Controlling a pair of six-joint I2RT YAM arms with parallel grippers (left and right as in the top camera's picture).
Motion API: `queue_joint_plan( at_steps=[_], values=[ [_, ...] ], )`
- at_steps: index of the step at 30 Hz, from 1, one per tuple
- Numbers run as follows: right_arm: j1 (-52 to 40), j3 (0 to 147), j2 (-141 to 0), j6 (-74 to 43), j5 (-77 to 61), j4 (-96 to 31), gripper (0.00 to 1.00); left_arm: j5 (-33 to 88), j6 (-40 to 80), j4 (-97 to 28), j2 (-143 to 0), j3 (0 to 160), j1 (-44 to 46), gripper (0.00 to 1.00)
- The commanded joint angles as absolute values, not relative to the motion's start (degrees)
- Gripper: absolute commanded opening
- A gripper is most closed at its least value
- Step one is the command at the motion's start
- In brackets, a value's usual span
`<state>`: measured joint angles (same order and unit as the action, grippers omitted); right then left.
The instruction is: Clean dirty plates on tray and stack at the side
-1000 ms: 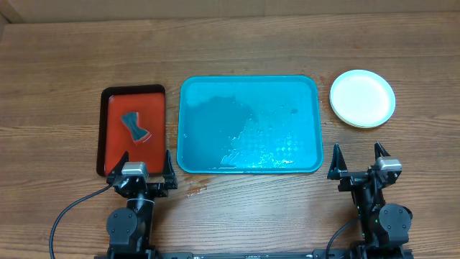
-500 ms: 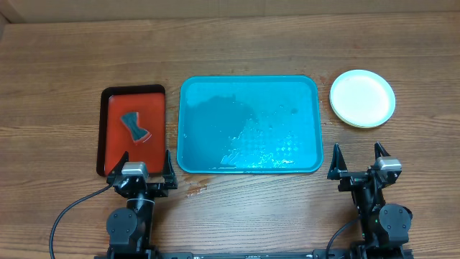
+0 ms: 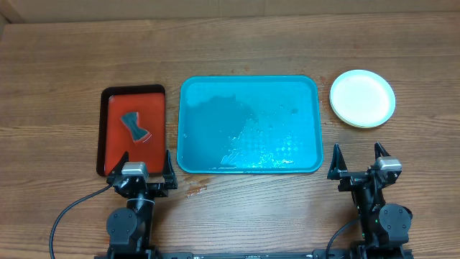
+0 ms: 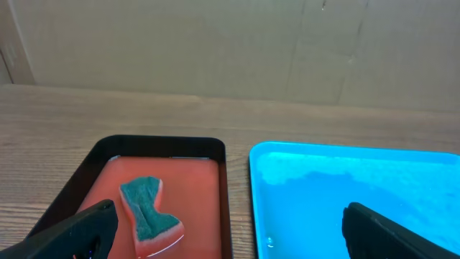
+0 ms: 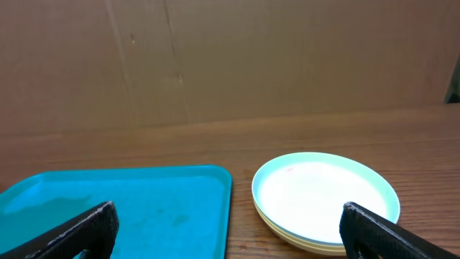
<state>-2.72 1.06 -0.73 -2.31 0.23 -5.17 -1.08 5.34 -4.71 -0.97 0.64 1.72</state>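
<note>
left gripper (image 3: 146,164): my fingers spread wide, holding nothing, near the red tray (image 3: 101,133) with its sponge (image 3: 135,126) | right gripper (image 3: 357,155): spread wide, empty | plates (image 3: 362,98): stacked just right of the blue tray (image 3: 249,124), not touching it, pale one on top

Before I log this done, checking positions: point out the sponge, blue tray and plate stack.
sponge (image 4: 149,214), left wrist view, its green top.
blue tray (image 3: 248,122), overhead view, bare floor near its middle.
plate stack (image 5: 323,191), right wrist view, top plate's centre.

Two trays (image 3: 248,108), one sponge (image 3: 134,126), maybe three plates (image 3: 362,98).
</note>
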Motion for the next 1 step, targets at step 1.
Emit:
queue_joint_plan(
  at_steps=[1],
  values=[
    [-2.59, 0.47, -0.16, -1.87, -0.05, -4.84, 1.00, -0.40, 4.47, -4.45, -0.25, 0.27, 1.15, 1.00]
  ],
)
